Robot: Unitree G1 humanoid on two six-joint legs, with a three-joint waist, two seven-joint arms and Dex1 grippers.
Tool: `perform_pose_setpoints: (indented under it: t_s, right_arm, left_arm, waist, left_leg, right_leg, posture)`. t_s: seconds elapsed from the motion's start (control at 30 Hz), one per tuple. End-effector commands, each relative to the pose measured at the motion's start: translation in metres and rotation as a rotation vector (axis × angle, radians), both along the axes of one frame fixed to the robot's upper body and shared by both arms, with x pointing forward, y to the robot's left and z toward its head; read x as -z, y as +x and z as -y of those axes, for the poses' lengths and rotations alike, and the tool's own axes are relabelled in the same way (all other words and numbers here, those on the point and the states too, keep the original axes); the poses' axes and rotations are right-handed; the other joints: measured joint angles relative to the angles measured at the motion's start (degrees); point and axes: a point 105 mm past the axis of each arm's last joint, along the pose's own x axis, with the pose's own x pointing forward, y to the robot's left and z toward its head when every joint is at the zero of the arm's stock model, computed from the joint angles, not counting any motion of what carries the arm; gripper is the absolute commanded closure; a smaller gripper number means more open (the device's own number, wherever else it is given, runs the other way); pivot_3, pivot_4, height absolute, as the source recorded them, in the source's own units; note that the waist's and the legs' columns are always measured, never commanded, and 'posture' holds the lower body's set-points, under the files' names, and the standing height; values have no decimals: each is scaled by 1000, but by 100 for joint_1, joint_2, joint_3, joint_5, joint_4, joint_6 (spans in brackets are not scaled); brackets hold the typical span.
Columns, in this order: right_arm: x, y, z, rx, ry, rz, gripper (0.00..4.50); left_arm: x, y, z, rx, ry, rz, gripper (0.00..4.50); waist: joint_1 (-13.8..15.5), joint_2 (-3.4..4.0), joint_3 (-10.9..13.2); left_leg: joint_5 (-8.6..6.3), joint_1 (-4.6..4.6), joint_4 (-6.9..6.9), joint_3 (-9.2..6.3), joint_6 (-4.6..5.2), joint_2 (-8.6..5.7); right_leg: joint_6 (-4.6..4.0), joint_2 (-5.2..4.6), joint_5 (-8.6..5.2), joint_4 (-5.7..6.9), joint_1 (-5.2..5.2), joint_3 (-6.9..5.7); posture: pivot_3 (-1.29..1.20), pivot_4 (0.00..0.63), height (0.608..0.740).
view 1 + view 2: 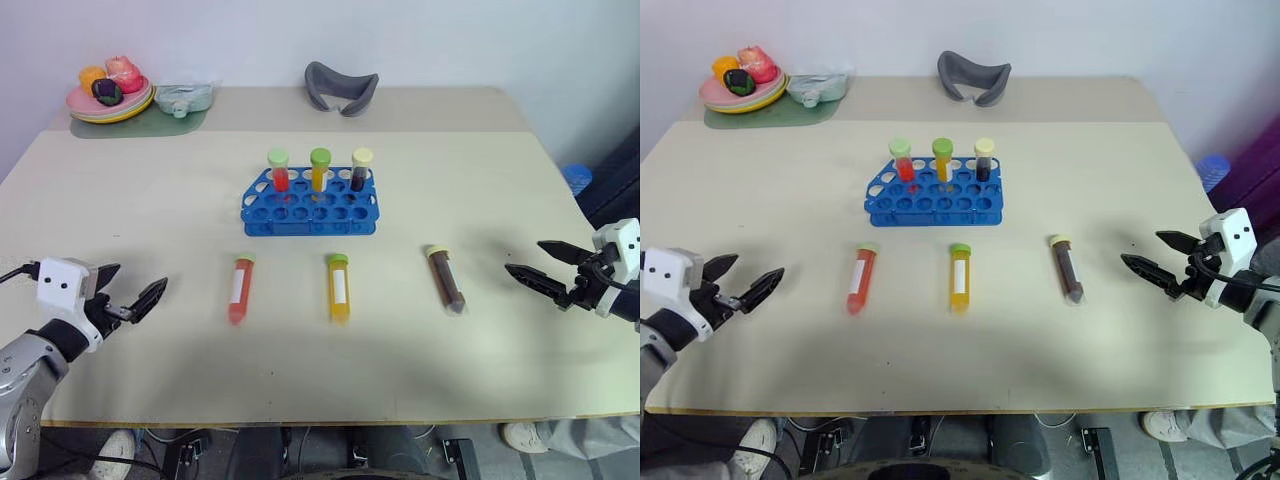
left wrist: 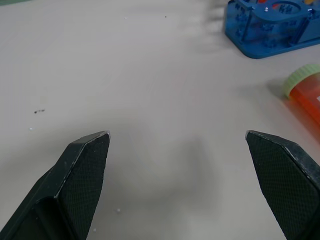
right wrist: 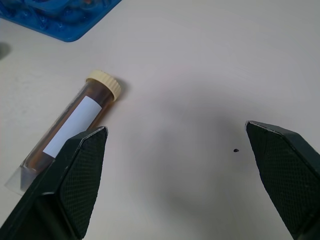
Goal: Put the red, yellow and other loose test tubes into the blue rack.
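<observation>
Three loose test tubes flat, caps toward blue rack; both end effectors seemingly wide, empty.

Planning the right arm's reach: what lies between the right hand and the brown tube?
Nothing. In the left eye view, only bare table lies between the open right hand and the brown tube.
</observation>
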Motion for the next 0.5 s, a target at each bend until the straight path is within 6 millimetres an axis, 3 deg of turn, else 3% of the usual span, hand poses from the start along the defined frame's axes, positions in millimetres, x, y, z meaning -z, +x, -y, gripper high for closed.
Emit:
perform_pose_setpoints:
  t_s: [0.03,0.2,0.5]
  right_arm:
    - [-12,4,-2,-13,-16,55,0]
    - [-13,9,-9,-29,-1,66,0]
    - [-15,24,-5,52,24,100,0]
  left_arm:
    - [-13,-3,-1,-10,13,46,63]
    - [-16,-7,-3,-25,14,53,63]
    - [-24,-3,-3,-53,1,88,63]
  waist:
    - [0,0,0]
    - [10,0,0]
    - [13,1,0]
  left_leg:
    - [0,0,0,0,0,0]
    - [0,0,1,-1,-1,0]
    - [5,0,3,-1,-9,-1]
  right_leg:
    - [0,0,0,0,0,0]
    - [0,0,0,0,1,0]
    - [0,0,0,0,3,-1]
  posture:
    - [0,150,735]
    - [0,150,735]
    - [0,150,735]
